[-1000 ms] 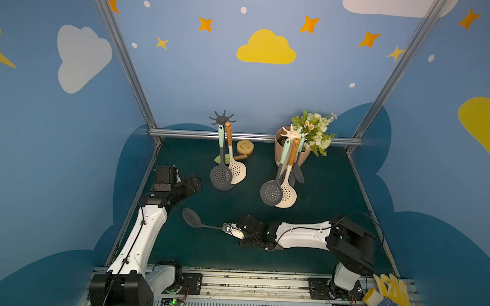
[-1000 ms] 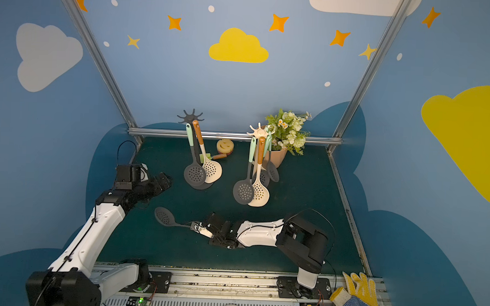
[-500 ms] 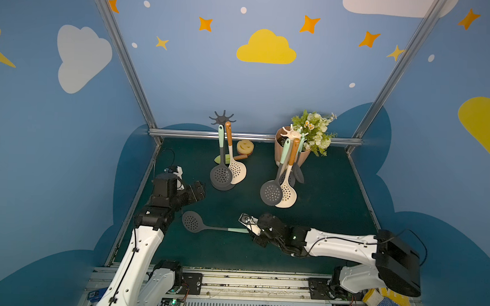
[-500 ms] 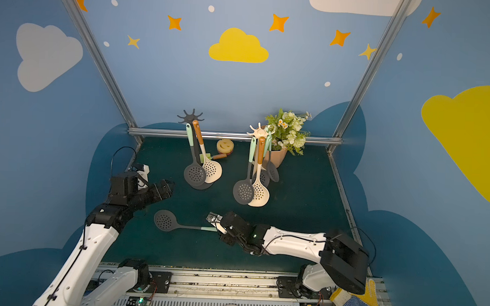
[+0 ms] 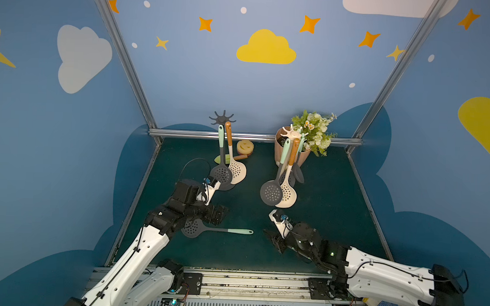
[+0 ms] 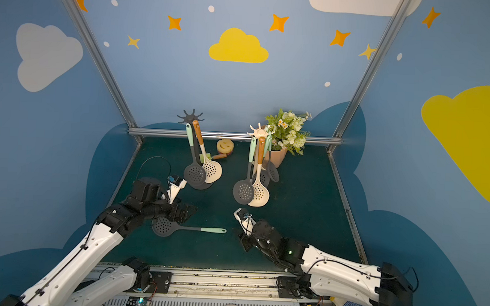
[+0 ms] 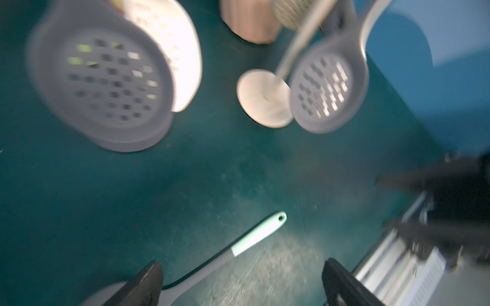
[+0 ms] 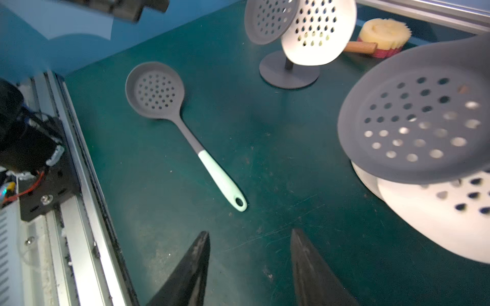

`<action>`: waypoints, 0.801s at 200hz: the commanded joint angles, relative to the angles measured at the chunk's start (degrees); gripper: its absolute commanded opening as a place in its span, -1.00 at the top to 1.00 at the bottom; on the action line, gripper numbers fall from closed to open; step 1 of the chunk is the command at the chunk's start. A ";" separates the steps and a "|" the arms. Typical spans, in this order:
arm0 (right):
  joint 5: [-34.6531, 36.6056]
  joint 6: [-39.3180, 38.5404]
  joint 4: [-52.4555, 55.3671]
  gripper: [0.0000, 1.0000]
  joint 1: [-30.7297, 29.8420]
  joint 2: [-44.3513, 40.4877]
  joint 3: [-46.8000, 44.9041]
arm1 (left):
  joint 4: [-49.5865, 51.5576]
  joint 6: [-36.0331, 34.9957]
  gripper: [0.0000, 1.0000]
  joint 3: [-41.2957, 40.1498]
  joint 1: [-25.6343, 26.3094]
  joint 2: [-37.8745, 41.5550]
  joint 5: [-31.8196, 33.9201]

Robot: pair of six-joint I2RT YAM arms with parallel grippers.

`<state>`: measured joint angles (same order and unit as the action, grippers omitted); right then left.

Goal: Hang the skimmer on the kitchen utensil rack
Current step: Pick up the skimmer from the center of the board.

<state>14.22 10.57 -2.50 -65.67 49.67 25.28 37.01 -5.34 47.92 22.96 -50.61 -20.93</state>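
A skimmer [image 5: 234, 231] [image 6: 206, 230] with a grey perforated head and a mint handle lies flat on the green mat, held by nothing. My left gripper [image 5: 218, 215] [image 7: 242, 265] hovers over the neck of the skimmer [image 7: 258, 233], jaws wide open. Its arm hides part of the skimmer's head in both top views. My right gripper [image 5: 274, 240] [image 8: 249, 232] is open and empty, a short way off the handle's hole end [image 8: 239, 202]. A dark grey rack [image 5: 224, 119] and a cream rack [image 5: 293, 130] stand at the back, both with skimmers hanging on them.
A flower pot [image 5: 301, 159] stands behind the cream rack. A yellow smiley sponge [image 5: 244, 146] and a wooden-handled brush [image 5: 239, 157] lie at the back wall. The hung skimmer heads [image 8: 413, 119] dangle close above the right gripper. A metal rail [image 5: 247, 276] borders the mat's front edge.
My right gripper opened, let go of the skimmer's handle and drew back to the right. The skimmer now lies on the mat. My left arm swung in over the skimmer's head.
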 commanded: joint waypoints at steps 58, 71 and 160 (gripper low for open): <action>-4.90 4.64 8.07 -0.01 7.33 -7.15 0.32 | 12.11 -25.41 -0.33 1.38 12.71 -5.59 14.24; -5.98 4.89 7.75 -0.02 7.90 -7.71 -0.11 | 13.94 -27.42 -0.29 1.65 13.22 -8.34 17.25; -9.37 3.41 5.52 -0.04 9.86 -8.30 -1.64 | 14.82 -28.11 0.06 1.03 16.44 -21.24 22.15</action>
<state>6.79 15.03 4.01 -56.23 40.56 23.22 50.92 -33.85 48.03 38.09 -68.88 -0.40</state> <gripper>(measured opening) 0.520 0.500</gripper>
